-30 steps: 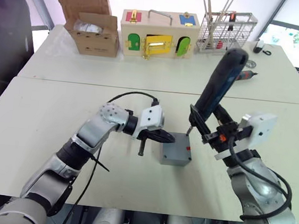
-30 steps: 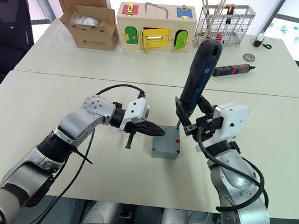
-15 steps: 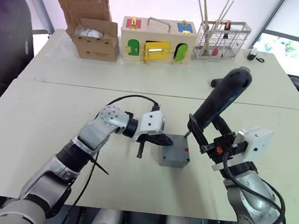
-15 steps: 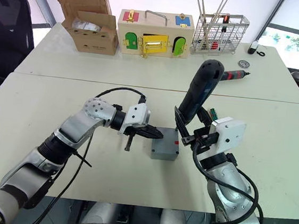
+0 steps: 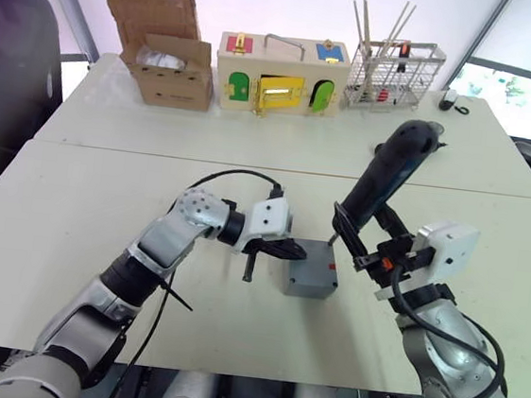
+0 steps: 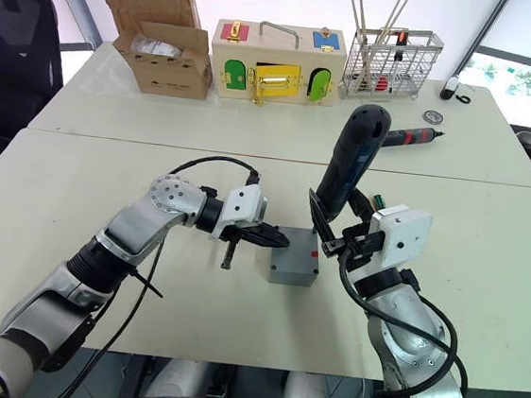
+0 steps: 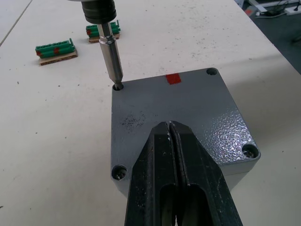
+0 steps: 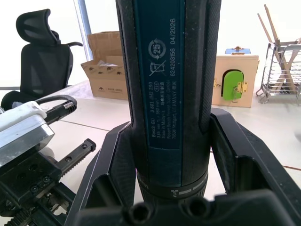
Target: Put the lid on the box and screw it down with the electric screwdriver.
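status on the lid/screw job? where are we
Done: the lid sits on the box, flush. In hand: the right gripper holds the electric screwdriver, bit in one corner screw hole; the left gripper, shut, presses on the lid. Left: the other three corners show screws in them; whether they are tight can't be told.

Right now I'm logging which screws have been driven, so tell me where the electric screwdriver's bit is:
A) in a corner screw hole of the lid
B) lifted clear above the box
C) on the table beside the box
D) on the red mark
A. In the left wrist view the bit of the electric screwdriver sits in a corner hole of the lid, while the shut left gripper presses on the lid.
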`<state>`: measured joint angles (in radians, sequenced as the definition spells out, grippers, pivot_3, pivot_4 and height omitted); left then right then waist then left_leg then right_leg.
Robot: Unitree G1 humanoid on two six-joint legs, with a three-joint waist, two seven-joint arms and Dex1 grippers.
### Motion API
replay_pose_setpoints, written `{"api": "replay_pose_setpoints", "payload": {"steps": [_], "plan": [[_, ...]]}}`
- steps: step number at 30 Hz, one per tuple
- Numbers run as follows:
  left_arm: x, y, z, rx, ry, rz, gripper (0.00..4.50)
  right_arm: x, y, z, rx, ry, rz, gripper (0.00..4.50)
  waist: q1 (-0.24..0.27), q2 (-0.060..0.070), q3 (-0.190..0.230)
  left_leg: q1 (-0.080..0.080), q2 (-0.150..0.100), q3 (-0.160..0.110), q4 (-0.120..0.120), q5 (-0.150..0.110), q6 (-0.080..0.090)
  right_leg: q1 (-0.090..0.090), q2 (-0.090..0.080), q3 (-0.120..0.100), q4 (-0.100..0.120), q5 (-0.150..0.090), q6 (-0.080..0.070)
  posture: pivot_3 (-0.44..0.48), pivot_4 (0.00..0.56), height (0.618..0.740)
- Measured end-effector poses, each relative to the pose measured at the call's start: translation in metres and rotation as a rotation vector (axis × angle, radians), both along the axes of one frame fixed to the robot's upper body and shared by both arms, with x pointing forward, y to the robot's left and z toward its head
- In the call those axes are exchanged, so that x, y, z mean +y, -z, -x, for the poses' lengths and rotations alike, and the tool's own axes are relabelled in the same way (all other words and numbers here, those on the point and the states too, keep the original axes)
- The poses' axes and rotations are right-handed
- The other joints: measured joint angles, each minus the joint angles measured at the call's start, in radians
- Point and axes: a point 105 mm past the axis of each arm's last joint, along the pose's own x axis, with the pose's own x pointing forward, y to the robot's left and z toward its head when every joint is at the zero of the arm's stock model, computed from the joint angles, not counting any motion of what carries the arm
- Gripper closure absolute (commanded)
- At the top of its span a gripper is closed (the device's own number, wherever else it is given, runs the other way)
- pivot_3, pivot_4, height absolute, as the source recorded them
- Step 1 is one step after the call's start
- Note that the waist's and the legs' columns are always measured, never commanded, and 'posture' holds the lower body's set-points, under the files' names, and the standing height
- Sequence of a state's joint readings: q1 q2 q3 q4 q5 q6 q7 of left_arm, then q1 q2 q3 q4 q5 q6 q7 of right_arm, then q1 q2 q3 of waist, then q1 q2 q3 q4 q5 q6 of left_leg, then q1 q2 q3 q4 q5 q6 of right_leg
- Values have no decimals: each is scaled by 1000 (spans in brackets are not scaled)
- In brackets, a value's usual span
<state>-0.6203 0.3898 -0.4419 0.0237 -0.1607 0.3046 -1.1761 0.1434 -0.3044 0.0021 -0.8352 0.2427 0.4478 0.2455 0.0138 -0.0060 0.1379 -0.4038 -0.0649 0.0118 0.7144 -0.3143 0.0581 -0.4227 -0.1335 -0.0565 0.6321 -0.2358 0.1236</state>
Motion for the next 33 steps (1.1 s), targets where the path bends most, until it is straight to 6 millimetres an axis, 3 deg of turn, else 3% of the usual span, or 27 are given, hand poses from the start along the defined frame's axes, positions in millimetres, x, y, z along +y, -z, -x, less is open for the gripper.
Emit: {"api": "replay_pose_setpoints", "payload": {"steps": [18, 33], "plan": [[-2, 3, 5, 15, 5, -4, 4500, -1, 5, -2, 32, -6, 58, 2610, 2, -6, -10, 0, 0, -9, 0, -2, 2, 6, 0, 0, -5, 0, -1, 0, 150, 694], [-3, 6, 6, 9, 10, 8, 4500, -7, 0, -3, 31, -13, 6, 2610, 2, 0, -7, 1, -2, -17, -2, -2, 2, 12, 1, 0, -12, -1, -1, 0, 150, 694]]}}
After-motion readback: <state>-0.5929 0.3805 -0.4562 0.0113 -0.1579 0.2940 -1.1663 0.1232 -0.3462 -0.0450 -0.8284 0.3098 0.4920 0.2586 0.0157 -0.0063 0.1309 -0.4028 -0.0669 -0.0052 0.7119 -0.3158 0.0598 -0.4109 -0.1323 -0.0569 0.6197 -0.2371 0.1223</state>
